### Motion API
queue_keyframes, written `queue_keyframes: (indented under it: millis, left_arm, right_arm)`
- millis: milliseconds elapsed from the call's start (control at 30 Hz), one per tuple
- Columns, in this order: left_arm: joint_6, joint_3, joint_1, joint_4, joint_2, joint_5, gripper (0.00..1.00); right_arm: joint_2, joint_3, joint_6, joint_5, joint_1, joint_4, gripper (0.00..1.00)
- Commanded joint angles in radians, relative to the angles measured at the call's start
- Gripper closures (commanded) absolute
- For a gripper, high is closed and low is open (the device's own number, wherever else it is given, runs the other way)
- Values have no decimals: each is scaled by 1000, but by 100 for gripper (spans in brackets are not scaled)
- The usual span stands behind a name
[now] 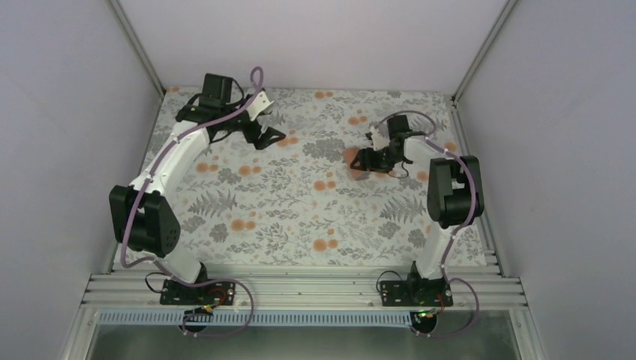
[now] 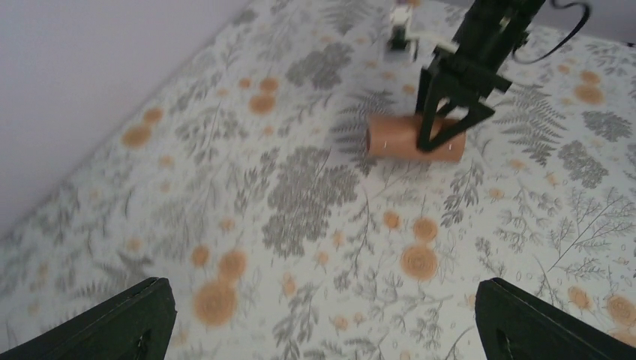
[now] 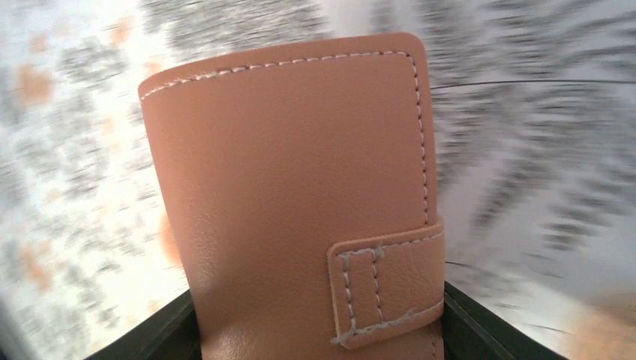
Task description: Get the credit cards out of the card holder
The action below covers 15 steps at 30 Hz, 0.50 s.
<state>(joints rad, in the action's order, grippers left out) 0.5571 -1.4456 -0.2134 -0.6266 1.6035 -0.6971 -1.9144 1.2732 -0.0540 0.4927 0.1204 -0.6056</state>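
Card holder (image 3: 300, 210) is folded, strap fastened, clamped in the right pincer (image 2: 450, 131) low over the bench (image 2: 225, 187). The left pincer (image 2: 326, 326) stands wide apart and empty, well away from it. No credit cards show, so I judge every removal is left. No brand or writing is readable.

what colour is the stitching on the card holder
Whitish, on the tan-brown card holder; clearest in the right wrist view.

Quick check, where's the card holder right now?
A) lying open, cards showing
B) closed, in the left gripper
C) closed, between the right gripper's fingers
C: the card holder is closed, strap across it, between the fingers of the right gripper; no cards show.
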Motion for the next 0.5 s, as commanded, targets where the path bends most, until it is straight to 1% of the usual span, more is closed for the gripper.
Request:
queue_keyframes:
  millis: [0,33,133,267,300,333,400,467]
  left_arm:
    - [118,-121,-69,-148,47,-47,0]
    - [152,-114,-94,-142,40,-30,0]
    - [336,-39,-187,-98,1,55,0]
    - [667,67,-327,-66,-62,296,0]
    - [756,67,-354,-92,-68,330,0]
    - [822,45,-371,-153,-57,345,0]
    - [879,13,-376,-216,-47,340,0]
    - [913,16,-376,-212,-58,354,0]
  right_arm:
    - [36,-18,31,333,49,5,54]
    - [34,-16,32,360,62,2,54]
    - [42,-9,44,439,115,-11,54]
    - [65,9,41,474,196,-36,54]
    - [69,13,41,485,216,-41,54]
    - [73,18,42,494,237,-49,53]
    - [78,30,45,492,283,-61,52]
    - [80,47,51,496,316,-70,52]
